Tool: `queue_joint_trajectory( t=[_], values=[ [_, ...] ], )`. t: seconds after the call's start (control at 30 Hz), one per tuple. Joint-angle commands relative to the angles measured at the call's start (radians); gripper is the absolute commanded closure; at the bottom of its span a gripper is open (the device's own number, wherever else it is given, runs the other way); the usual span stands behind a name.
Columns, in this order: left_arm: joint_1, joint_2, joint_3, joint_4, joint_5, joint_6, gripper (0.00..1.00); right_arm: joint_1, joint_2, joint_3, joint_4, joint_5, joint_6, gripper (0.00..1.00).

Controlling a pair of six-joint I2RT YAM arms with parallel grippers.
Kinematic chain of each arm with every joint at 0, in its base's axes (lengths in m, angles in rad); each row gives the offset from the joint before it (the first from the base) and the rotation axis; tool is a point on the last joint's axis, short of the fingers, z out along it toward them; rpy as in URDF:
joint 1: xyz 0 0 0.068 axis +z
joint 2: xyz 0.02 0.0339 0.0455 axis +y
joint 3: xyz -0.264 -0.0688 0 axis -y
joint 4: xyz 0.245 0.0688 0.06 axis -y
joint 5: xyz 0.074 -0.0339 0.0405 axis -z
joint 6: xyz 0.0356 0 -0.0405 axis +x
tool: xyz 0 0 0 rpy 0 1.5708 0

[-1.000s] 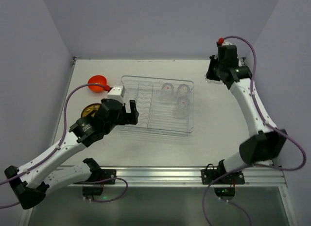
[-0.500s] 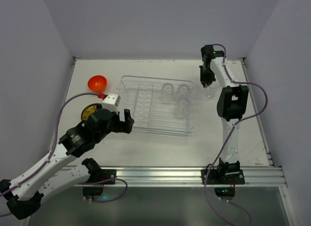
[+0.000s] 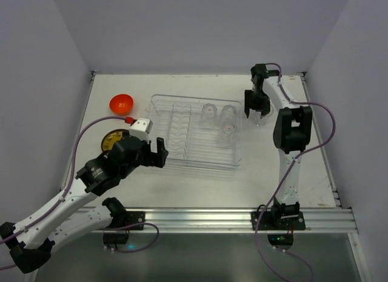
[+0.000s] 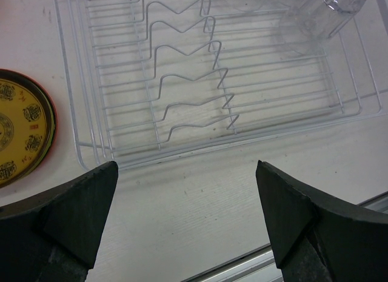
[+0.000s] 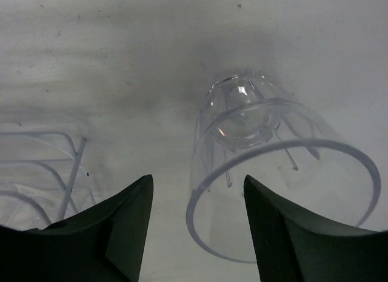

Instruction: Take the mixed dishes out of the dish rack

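The clear dish rack [image 3: 182, 133] sits mid-table with three clear cups [image 3: 227, 131] in its right half. A fourth clear cup [image 3: 262, 116] stands on the table right of the rack. My right gripper [image 3: 256, 107] hovers over it, open. In the right wrist view the cup [image 5: 242, 106] has its rim's left wall between the spread jaws of that gripper [image 5: 197, 185], touching neither finger. My left gripper [image 3: 156, 152] is open at the rack's near left corner, with only bare table between its fingers [image 4: 91, 200]. An orange bowl [image 3: 120, 104] and a yellow-brown plate [image 3: 111, 137] lie left of the rack.
The rack's wire ribs [image 4: 188, 82] fill the left wrist view, with the plate [image 4: 18, 133] at its left edge and a cup [image 4: 324, 15] at top right. The rack's corner [image 5: 42, 167] shows left of the right gripper. Walls close in behind and at both sides.
The right arm swung in beside the rack and lowered the cup onto the table, then its jaws opened off it. The left arm drew back a little toward the near edge.
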Motion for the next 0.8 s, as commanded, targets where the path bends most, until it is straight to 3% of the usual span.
queue_joint_trajectory(
  t=[0.0, 0.1, 0.13, 0.17, 0.33, 0.4, 0.47, 0.5, 0.6, 0.63, 0.77],
  values=[
    [0.002, 0.009, 0.011, 0.034, -0.001, 0.026, 0.00, -0.008, -0.187, -0.032, 0.030, -0.029, 0.010, 0.36],
    [0.002, 0.037, 0.032, 0.035, -0.013, -0.006, 0.00, -0.015, -0.308, -0.081, 0.055, -0.035, 0.035, 0.28],
    [0.002, 0.046, 0.037, 0.037, -0.016, -0.019, 0.00, -0.015, -0.348, -0.098, 0.067, -0.026, 0.039, 0.20],
    [0.002, 0.058, 0.043, 0.045, -0.024, -0.056, 0.00, -0.015, -0.390, -0.141, 0.096, -0.004, 0.054, 0.01],
    [0.001, 0.178, 0.109, 0.106, 0.034, -0.116, 0.00, -0.014, -0.781, -0.363, 0.260, 0.108, 0.123, 0.01],
    [0.001, 0.262, 0.138, 0.160, 0.085, -0.119, 0.00, -0.014, -0.914, -0.546, 0.393, 0.090, 0.205, 0.01],
    [-0.001, 0.374, 0.208, 0.193, 0.114, -0.121, 0.00, -0.015, -1.106, -0.779, 0.565, -0.022, 0.263, 0.01],
    [-0.004, 0.422, 0.240, 0.200, 0.122, -0.118, 0.00, -0.015, -1.161, -0.852, 0.603, -0.176, 0.275, 0.01],
    [-0.015, 0.630, 0.414, 0.194, 0.134, -0.084, 0.00, -0.015, -1.373, -1.116, 0.757, -0.449, 0.372, 0.01],
    [-0.018, 0.682, 0.466, 0.165, 0.125, -0.069, 0.00, -0.015, -1.425, -1.240, 0.850, -0.490, 0.431, 0.01],
    [-0.019, 0.938, 0.682, 0.125, 0.071, -0.059, 0.00, -0.014, -1.603, -1.382, 0.915, -0.588, 0.487, 0.01]
  ],
)
